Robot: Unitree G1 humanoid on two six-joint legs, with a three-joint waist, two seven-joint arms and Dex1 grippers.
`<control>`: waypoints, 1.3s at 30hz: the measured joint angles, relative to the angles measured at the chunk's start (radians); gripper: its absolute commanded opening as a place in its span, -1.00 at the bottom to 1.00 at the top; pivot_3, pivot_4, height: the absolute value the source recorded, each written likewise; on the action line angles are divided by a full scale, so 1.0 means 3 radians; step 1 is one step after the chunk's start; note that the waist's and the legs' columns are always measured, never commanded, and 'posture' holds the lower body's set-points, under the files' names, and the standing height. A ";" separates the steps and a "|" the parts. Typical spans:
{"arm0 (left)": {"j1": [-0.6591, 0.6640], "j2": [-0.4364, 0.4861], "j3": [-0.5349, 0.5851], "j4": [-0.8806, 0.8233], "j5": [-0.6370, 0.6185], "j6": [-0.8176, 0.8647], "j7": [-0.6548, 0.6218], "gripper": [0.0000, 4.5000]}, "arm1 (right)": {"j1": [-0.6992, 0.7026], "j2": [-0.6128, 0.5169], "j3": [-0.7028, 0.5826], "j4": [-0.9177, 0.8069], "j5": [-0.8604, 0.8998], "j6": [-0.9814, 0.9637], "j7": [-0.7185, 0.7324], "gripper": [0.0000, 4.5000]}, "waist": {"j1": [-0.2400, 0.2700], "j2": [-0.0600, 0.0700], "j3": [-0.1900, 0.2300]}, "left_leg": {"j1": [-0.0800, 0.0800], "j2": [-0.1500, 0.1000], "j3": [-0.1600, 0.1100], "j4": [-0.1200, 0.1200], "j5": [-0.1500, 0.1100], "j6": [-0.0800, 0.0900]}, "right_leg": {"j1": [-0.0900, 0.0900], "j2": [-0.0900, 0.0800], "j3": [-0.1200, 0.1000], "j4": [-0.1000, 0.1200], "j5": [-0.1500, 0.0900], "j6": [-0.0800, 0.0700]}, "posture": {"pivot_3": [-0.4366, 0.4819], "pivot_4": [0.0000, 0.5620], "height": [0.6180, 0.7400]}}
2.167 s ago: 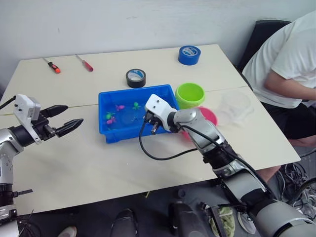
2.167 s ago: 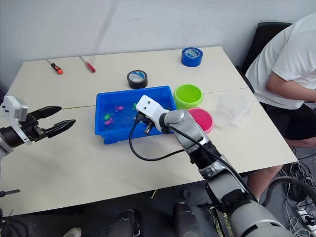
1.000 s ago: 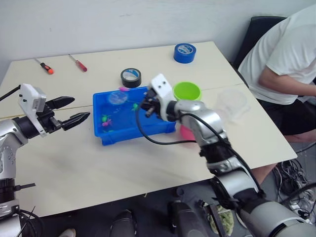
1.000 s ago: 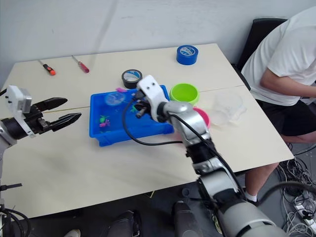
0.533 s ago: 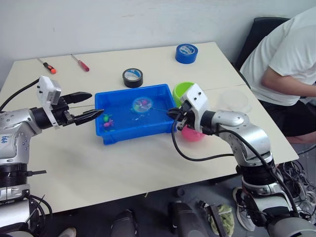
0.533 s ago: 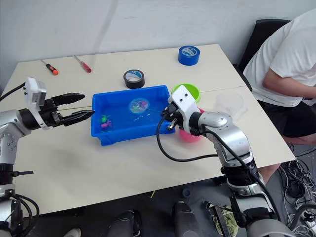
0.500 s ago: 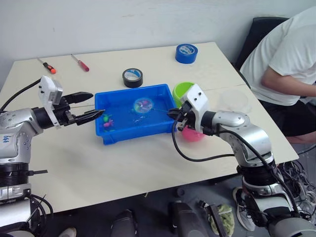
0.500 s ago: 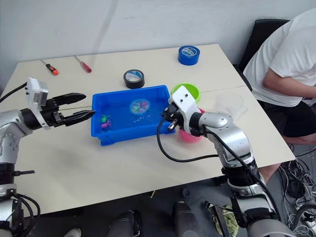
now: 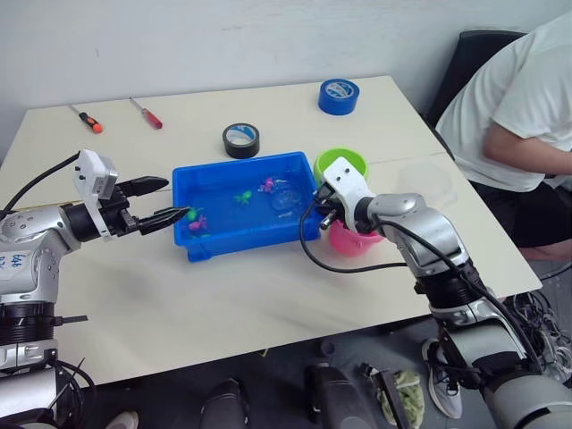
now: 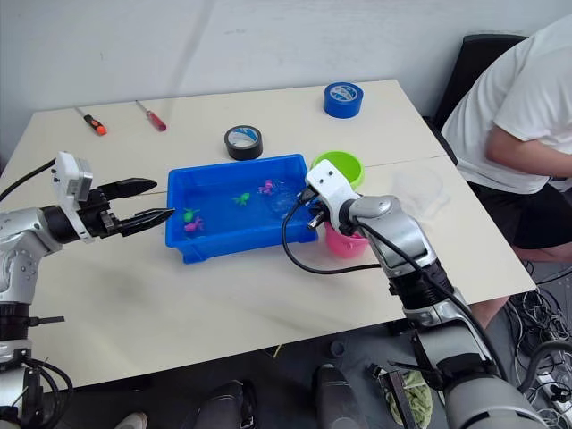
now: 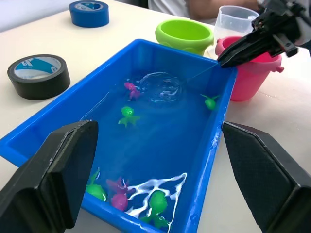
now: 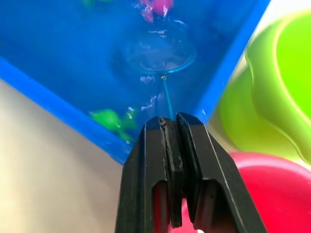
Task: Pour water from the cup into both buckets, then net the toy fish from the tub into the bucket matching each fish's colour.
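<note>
The blue tub [image 9: 207, 250] holds water and several toy fish. A pink fish [image 9: 266, 185] and a green fish [image 9: 242, 195] float mid-tub, and more lie at its left end [image 9: 197, 219]. My right gripper [image 12: 171, 124] is shut on the thin handle of the net. The net's hoop [image 9: 284, 198] lies in the water by the tub's right wall, and I see no fish inside it. The green bucket [image 9: 342, 165] and pink bucket [image 9: 353, 241] stand just right of the tub. The clear cup [image 9: 427, 183] is further right. My left gripper [image 9: 174, 198] is open at the tub's left end.
A black tape roll [image 9: 241, 139] sits behind the tub and a blue tape roll [image 9: 338, 96] at the back right. Two screwdrivers [image 9: 91, 121] lie at the back left. A person in a white shirt [image 9: 518, 116] sits at the table's right side.
The hoop carried a pink fish above the tub's middle; it now sits in the water nearer the right wall, with a pink fish floating beside it. My left gripper has moved toward the tub.
</note>
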 measured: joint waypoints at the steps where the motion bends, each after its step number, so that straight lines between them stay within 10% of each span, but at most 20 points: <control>1: 0.0023 0.0001 0.0026 -0.0031 -0.0005 0.0003 0.0011 0.96 | -0.0022 0.0000 0.0028 0.0018 -0.0020 0.0007 0.0014 -1.00 | 0.0002 0.0000 0.0000 | 0.0000 0.0000 0.0000 0.0000 0.0000 0.0000 | 0.0000 0.0000 0.0000 0.0000 0.0000 0.0000 | -0.05 -0.47 0.85; 23: 0.0275 0.0043 0.0262 -0.0302 -0.0036 0.0142 0.0114 0.96 | -0.0431 0.0572 -0.0236 0.1100 -0.0088 -0.0682 -0.0264 -1.00 | -0.0019 0.0000 0.0000 | 0.0001 0.0001 0.0002 -0.0001 0.0002 -0.0003 | -0.0002 0.0000 0.0002 0.0004 0.0000 0.0000 | -0.05 -0.47 0.85; 39: 0.0166 0.0051 0.0220 -0.0244 -0.0033 0.0132 0.0062 0.96 | -0.0118 0.0425 -0.0411 -0.0155 0.0209 0.0051 -0.0192 -1.00 | -0.0003 0.0000 0.0000 | -0.0003 0.0001 0.0001 -0.0002 0.0001 -0.0001 | -0.0007 0.0000 0.0001 0.0005 0.0000 0.0000 | -0.05 -0.47 0.85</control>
